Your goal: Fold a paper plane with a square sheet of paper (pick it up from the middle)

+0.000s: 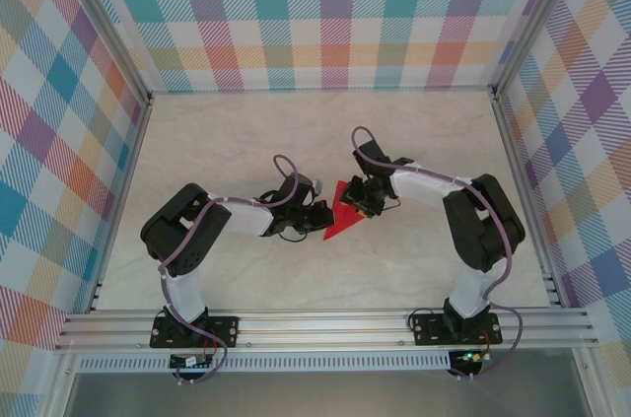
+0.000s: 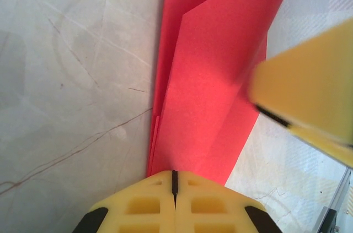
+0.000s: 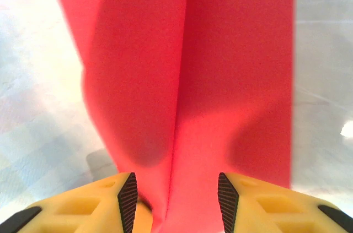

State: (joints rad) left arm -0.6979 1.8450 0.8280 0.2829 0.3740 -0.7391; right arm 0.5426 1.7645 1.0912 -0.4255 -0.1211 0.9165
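We judge the fold to be partway through. The red sheet of paper is no longer a flat square: from above it reads as a pointed wedge, held between the two arms near the middle of the pale marbled surface. In the left wrist view, overlapping layers with slanted edges run away from the fingers. In the right wrist view a long centre crease splits two panels that stand at an angle to each other. It is not yet a narrow dart, so we reckon the wing folds and a final flattening are left.

The left gripper has its fingers pressed together on the near end of the paper. The right gripper has its fingers apart, straddling the creased paper without pinching it.

Around the work we see only the plaid walls and the aluminium rail at the near edge, both well apart from the paper. The real hindrance is crowding: one of the right gripper's fingers hangs just beside the paper the left one is holding.
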